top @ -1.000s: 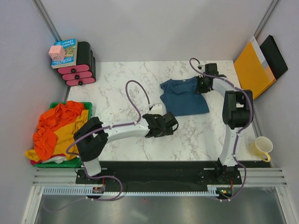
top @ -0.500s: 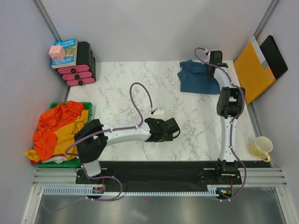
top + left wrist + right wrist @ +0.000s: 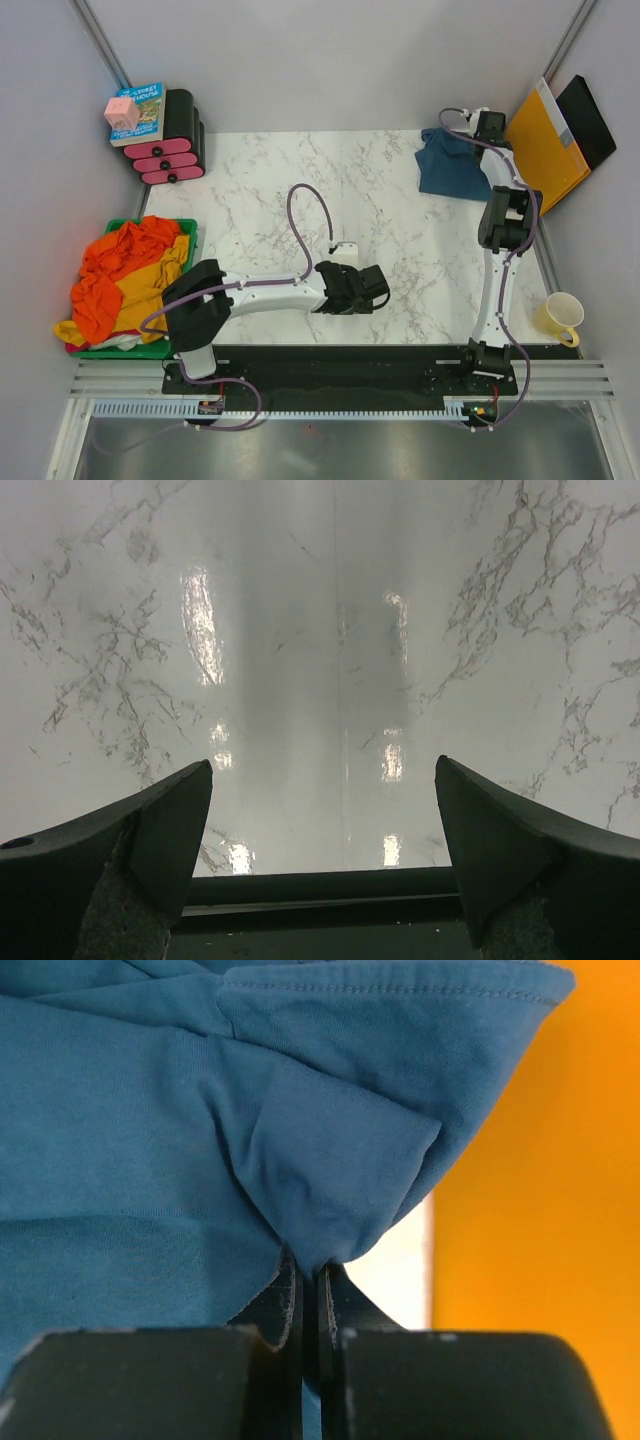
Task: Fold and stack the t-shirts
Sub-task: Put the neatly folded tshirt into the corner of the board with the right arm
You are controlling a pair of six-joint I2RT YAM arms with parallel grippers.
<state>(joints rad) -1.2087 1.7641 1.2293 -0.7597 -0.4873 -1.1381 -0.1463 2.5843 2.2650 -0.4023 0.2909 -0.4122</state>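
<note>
Roughly folded teal-blue t-shirt [image 3: 452,170], one soft fold pinched in the right gripper [image 3: 310,1278]; left gripper [image 3: 322,772] spread wide.

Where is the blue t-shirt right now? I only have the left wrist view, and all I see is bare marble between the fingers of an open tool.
Observer: The teal-blue t-shirt is roughly folded at the far right corner of the table, next to an orange folder.
Operator: Is anything holding it?
Observer: Yes, the right tool is shut on a fold of its cloth.
Operator: And the other shirts?
Observer: The orange t-shirt and yellow t-shirt are heaped unfolded in a green bin at the table's left side.
</note>
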